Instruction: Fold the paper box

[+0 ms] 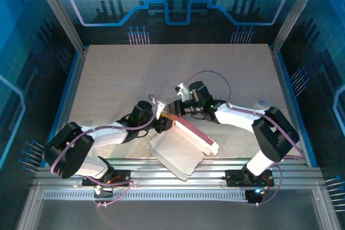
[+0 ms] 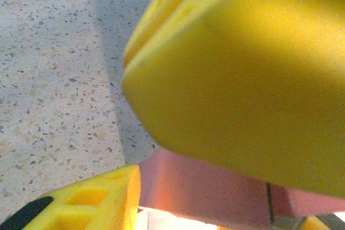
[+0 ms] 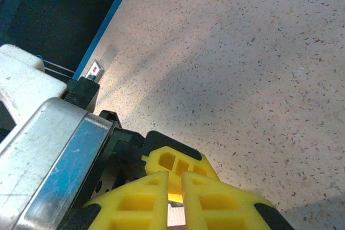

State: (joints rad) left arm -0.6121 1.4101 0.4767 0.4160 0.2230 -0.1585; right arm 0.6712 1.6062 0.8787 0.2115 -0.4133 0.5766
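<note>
The paper box lies near the table's front edge, whitish face up, with a pink panel raised along its far right side. Both grippers meet at the far end of that panel. My right gripper is shut on the thin sheet; its yellow fingers stand almost together with the whitish card edge in the slit. In the left wrist view the pink panel stands between my left gripper's finger and the right gripper's big yellow finger. Whether the left jaws grip is unclear.
A small grey card with a red mark lies near the table's left edge. The speckled tabletop stretches far behind the grippers. Metal rails run along the front, and frame posts stand at the back corners.
</note>
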